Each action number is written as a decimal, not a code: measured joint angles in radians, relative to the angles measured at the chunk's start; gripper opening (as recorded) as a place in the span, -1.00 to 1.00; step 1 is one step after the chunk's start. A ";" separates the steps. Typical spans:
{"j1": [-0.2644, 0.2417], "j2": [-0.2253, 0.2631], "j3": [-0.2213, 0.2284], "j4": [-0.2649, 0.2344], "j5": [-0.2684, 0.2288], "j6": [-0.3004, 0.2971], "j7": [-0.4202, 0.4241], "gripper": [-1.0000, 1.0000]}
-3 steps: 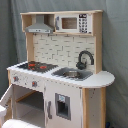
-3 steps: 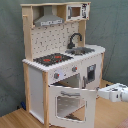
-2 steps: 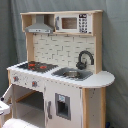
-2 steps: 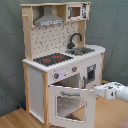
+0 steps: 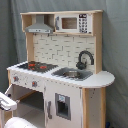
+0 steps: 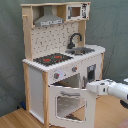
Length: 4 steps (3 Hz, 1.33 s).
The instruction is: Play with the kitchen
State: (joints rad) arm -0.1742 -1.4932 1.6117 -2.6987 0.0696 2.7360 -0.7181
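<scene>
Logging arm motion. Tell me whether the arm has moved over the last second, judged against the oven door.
Yes. In the second exterior view the arm has shifted toward the second exterior view's left, closer to the open oven door of the kitchen.

A grey-green curtain point(image 6: 112, 30) (hanging in soft folds) fills both exterior views; a wooden floor point(image 6: 107, 112) spans the second exterior view's bottom.

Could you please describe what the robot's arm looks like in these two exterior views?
In the second exterior view the arm is white, with rounded, tube-like segments and a darker patch toward the picture's right edge. In the first exterior view the white gripper and a white rounded part show at the lower left. No cables or markings can be made out.
</scene>
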 joint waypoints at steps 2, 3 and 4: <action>-0.075 -0.004 -0.092 0.135 -0.002 0.039 -0.001 1.00; -0.094 -0.004 -0.138 0.226 -0.012 0.023 -0.001 1.00; -0.143 -0.005 -0.148 0.322 -0.012 0.018 0.015 1.00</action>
State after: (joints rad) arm -0.3172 -1.4978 1.4640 -2.3763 0.0578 2.7544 -0.7033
